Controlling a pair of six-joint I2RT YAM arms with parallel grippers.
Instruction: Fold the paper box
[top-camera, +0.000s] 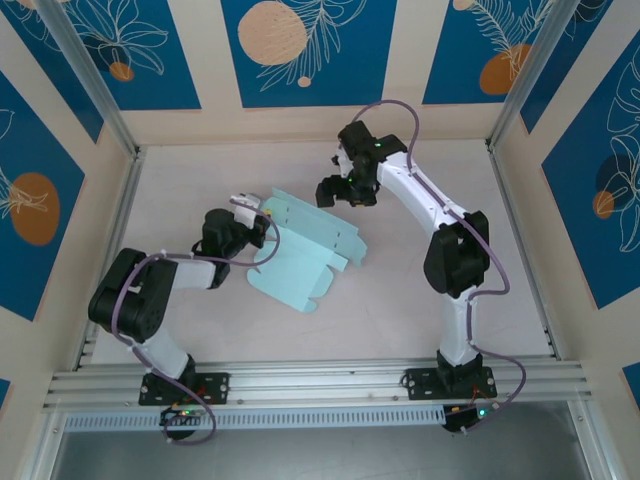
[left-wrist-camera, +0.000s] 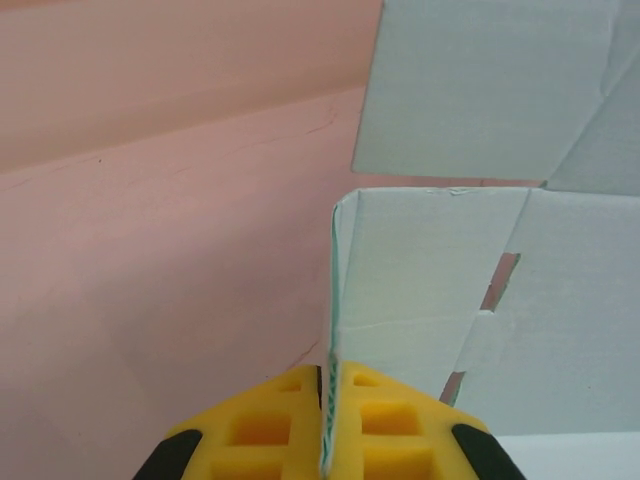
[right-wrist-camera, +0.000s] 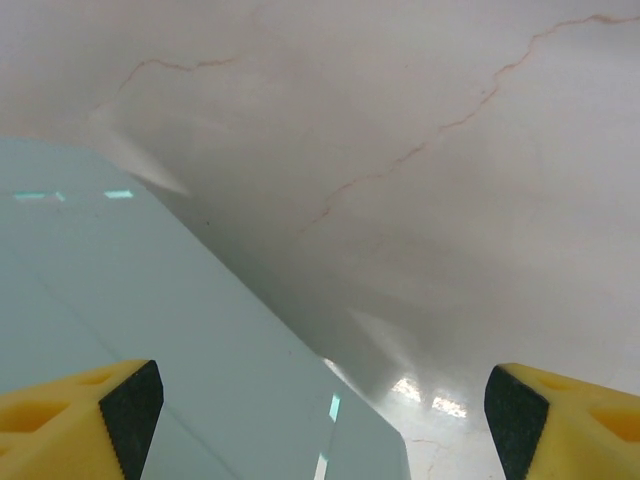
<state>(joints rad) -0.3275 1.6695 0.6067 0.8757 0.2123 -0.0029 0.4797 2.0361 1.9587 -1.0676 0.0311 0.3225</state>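
Mint card sits at mid-table: the paper box (top-camera: 300, 255) lies as a part-folded sheet with one flap raised along its left edge. My left gripper (top-camera: 260, 218) is pinching that upright edge. On its wrist camera the yellow fingers (left-wrist-camera: 270, 430) press together with the card between them. Bare table (top-camera: 380, 320) gives me open room in front of the sheet and to its right. My right gripper (top-camera: 340, 195) hangs spread wide over the sheet's far right edge, and on its wrist camera that edge runs between the fingers (right-wrist-camera: 80, 410).
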